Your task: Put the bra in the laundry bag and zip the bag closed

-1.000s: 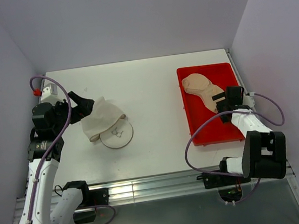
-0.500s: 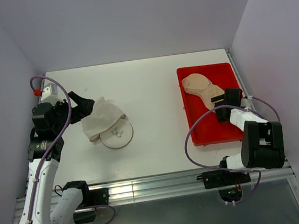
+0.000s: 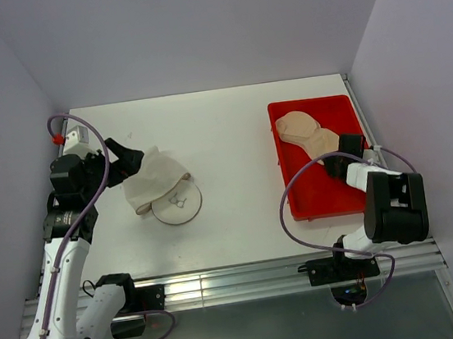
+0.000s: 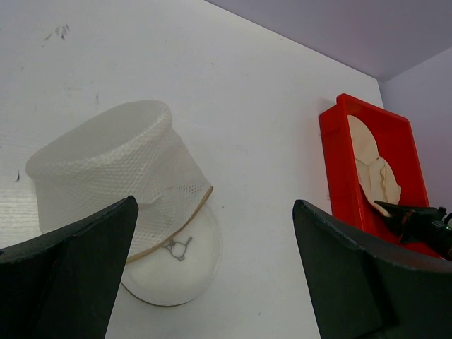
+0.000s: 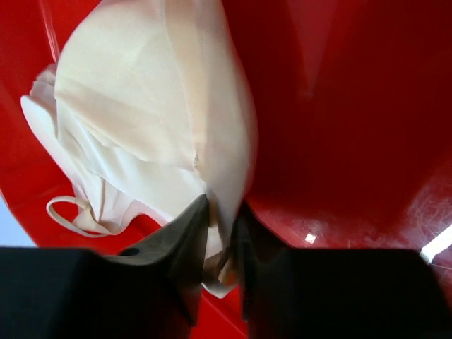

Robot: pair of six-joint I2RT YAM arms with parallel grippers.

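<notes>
bra: laid lengthwise far-to-near in red tray, near end pinched by right jaws; laundry bag well left, before spread left jaws.

No words, brand names or numbers can be read anywhere. The only sign is a small dark bra outline printed on the round face of the laundry bag. In the left wrist view it lies low between the wide-apart jaws of the left gripper, nearer the left-hand one
</notes>
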